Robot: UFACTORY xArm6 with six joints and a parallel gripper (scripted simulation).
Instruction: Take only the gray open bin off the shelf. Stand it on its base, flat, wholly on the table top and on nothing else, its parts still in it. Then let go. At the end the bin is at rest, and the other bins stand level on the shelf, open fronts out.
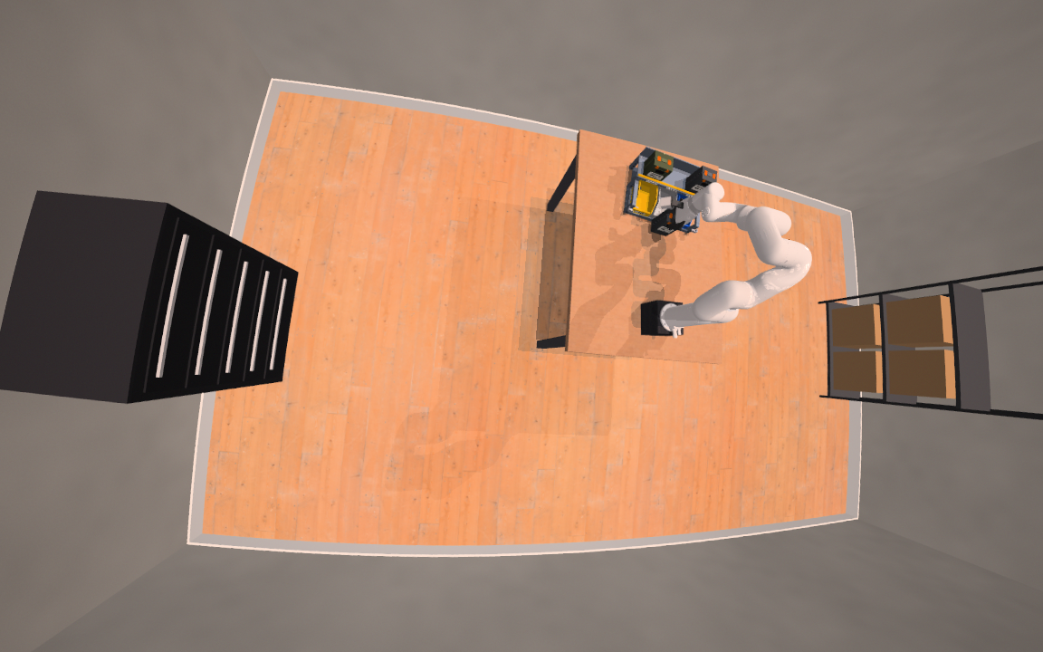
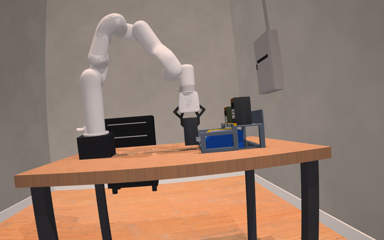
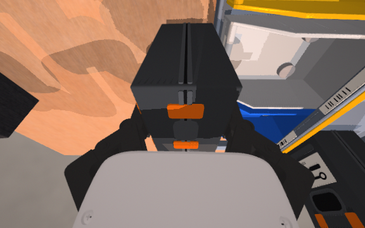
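My gripper is shut on an upright black case with orange latches, held at its top, its lower end close to the table top just left of the gray shelf rack. In the wrist view the case fills the middle between my fingers. The gray open bin sits inside the rack to the right of the case, with round parts in it. A blue bin lies beside it and a yellow bin lies beyond it.
A second black case and a green case stand on top of the rack. Another black case shows at the wrist view's lower right. My black base block stands at the table's left. A gray box hangs above.
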